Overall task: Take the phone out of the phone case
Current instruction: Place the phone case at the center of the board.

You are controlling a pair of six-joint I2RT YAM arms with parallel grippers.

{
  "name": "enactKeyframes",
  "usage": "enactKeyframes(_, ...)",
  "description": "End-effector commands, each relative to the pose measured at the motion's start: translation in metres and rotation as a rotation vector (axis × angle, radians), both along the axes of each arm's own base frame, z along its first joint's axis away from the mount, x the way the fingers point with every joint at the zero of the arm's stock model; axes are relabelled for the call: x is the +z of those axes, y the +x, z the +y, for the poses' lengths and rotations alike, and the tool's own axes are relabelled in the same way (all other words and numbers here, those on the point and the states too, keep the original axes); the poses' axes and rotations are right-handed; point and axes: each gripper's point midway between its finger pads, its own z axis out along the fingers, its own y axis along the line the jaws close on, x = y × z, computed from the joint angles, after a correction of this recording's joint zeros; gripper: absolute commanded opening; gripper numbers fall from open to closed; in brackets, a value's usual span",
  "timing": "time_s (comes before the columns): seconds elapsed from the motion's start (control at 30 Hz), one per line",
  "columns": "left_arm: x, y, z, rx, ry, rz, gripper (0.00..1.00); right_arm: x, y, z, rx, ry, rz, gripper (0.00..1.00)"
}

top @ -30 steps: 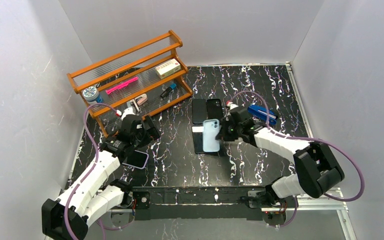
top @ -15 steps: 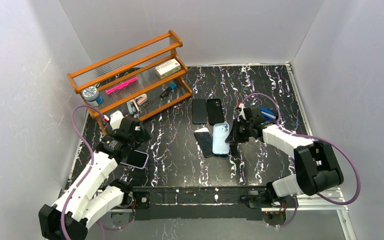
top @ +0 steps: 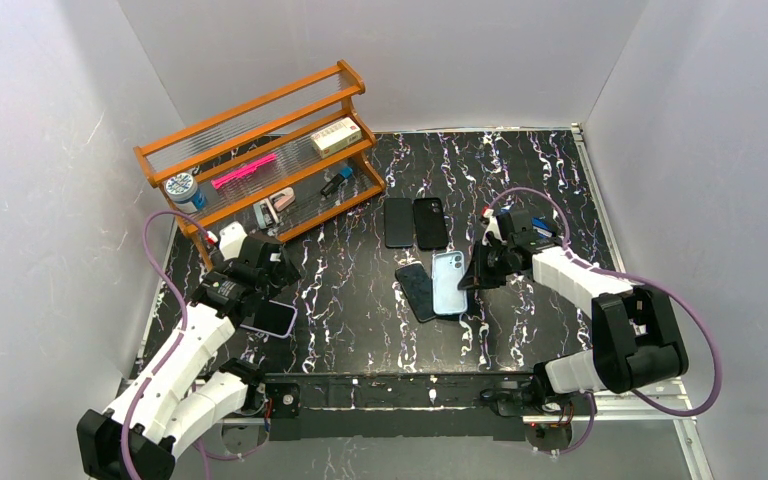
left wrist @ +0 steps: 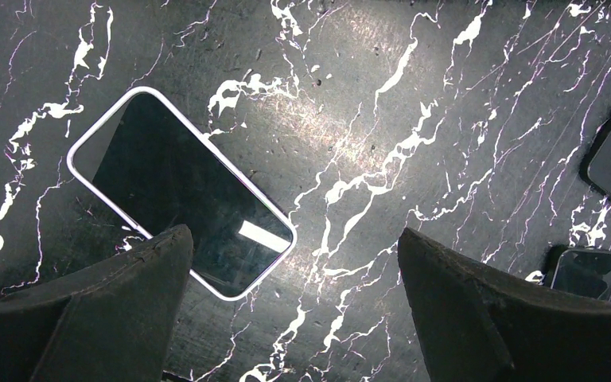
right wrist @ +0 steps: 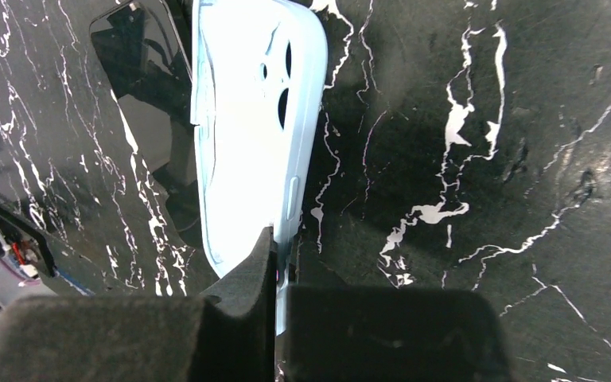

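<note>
A light blue phone case (top: 448, 283) lies tilted near the table's middle, empty, its inside and camera cutouts facing the right wrist view (right wrist: 254, 119). A black phone (top: 416, 291) lies flat just left of it, also in the right wrist view (right wrist: 137, 72). My right gripper (top: 472, 274) is shut on the case's right edge (right wrist: 280, 259). My left gripper (top: 278, 272) is open and empty (left wrist: 294, 306), hovering over a white-rimmed phone (top: 272, 318) that lies screen up (left wrist: 179, 195).
Two more black phones (top: 414, 222) lie side by side behind the case. A wooden rack (top: 260, 150) with small items stands at the back left. A blue object (top: 538, 229) lies behind my right arm. White walls close in the table.
My right gripper has carried the blue case to the right and slightly toward the front; the black phone now lies bare beside it. My left gripper drew back slightly left.
</note>
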Motion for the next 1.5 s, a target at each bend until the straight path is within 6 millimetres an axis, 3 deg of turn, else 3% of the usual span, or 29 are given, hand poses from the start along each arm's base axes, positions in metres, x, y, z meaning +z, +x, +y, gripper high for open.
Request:
enactKeyframes(0.0, 0.009, 0.002, 0.006, 0.030, 0.007, -0.034, 0.98, -0.011, -0.015, 0.009, -0.007, 0.069, 0.066, 0.01)
enactKeyframes(0.13, 0.009, 0.001, 0.006, 0.033, 0.004, -0.042, 0.98, -0.014, -0.020, 0.025, -0.064, 0.136, 0.079, 0.01)
enactKeyframes(0.27, 0.008, 0.000, 0.005, 0.032, -0.002, -0.040, 0.98, -0.008, -0.007, 0.030, -0.157, 0.186, 0.032, 0.01)
enactKeyframes(0.5, 0.009, -0.002, 0.009, 0.052, 0.003, -0.046, 0.98, 0.037, 0.022, 0.042, -0.164, 0.271, -0.097, 0.01)
enactKeyframes(0.67, 0.010, -0.002, 0.009, 0.058, 0.001, -0.045, 0.98, 0.053, 0.016, 0.039, -0.058, 0.211, -0.088, 0.01)
enactKeyframes(0.73, 0.010, -0.003, 0.011, 0.061, 0.005, -0.045, 0.98, 0.050, 0.013, 0.030, -0.036, 0.169, -0.074, 0.01)
enactKeyframes(0.87, 0.008, -0.005, 0.011, 0.070, 0.003, -0.033, 0.98, 0.024, 0.010, -0.004, -0.052, 0.012, -0.033, 0.01)
enactKeyframes(0.97, 0.006, -0.009, 0.016, 0.092, 0.018, -0.022, 0.98, 0.013, 0.010, -0.018, -0.051, -0.040, -0.022, 0.01)
enactKeyframes(1.47, 0.003, -0.022, 0.033, 0.181, 0.059, -0.002, 0.98, -0.004, 0.025, 0.017, 0.082, 0.116, 0.045, 0.01)
